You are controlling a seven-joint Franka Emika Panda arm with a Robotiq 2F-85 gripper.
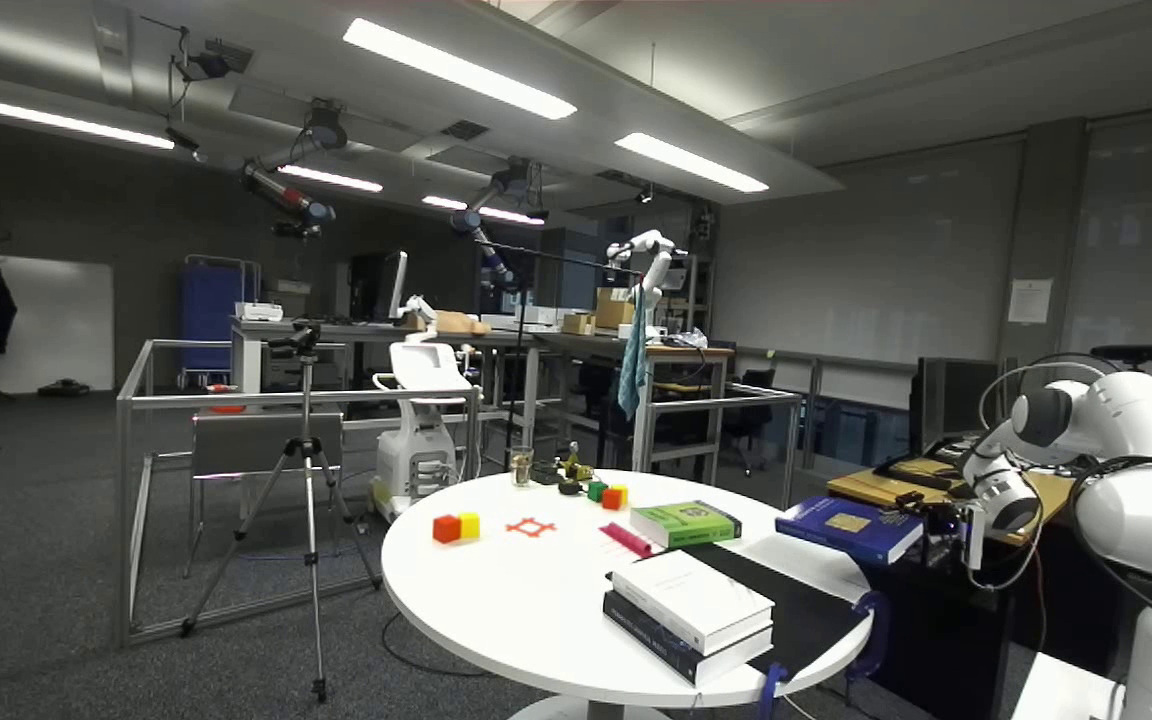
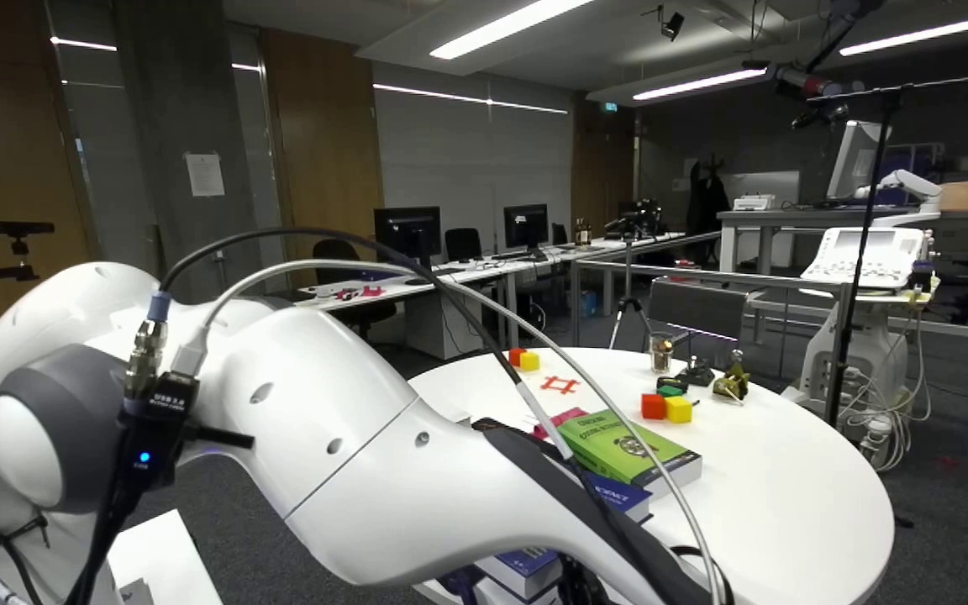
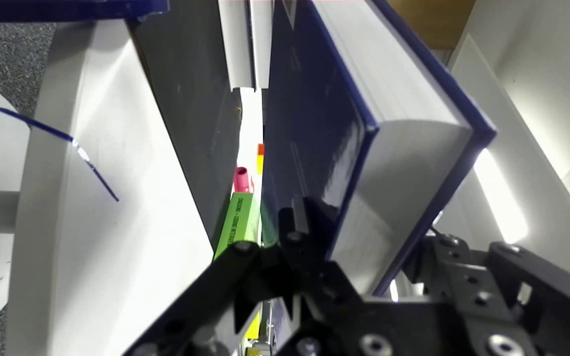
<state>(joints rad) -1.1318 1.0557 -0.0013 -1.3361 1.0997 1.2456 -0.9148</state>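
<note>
A thick blue book (image 3: pixel 329 118) is clamped in my gripper (image 3: pixel 359 235), with one dark finger (image 3: pixel 292 222) against each cover near a corner. In an exterior view the blue book (image 1: pixel 848 528) lies roughly flat in the air, raised at the robot's side of the round white table (image 1: pixel 496 600); my gripper (image 1: pixel 926 525) has it by the near end. The arm partly hides the blue book (image 2: pixel 617 496) in an exterior view, and the fingers are mostly covered there. Beneath the book, a black sheet (image 3: pixel 191 99) lies on the tabletop.
A white book (image 1: pixel 691 600) rests on a dark book (image 1: pixel 651 640) on the table. Farther in are a green book (image 1: pixel 686 523), a pink tube (image 1: pixel 626 540), an orange frame (image 1: pixel 531 527) and several coloured cubes (image 1: pixel 447 528). Blue clamps (image 1: pixel 871 635) grip the table edge.
</note>
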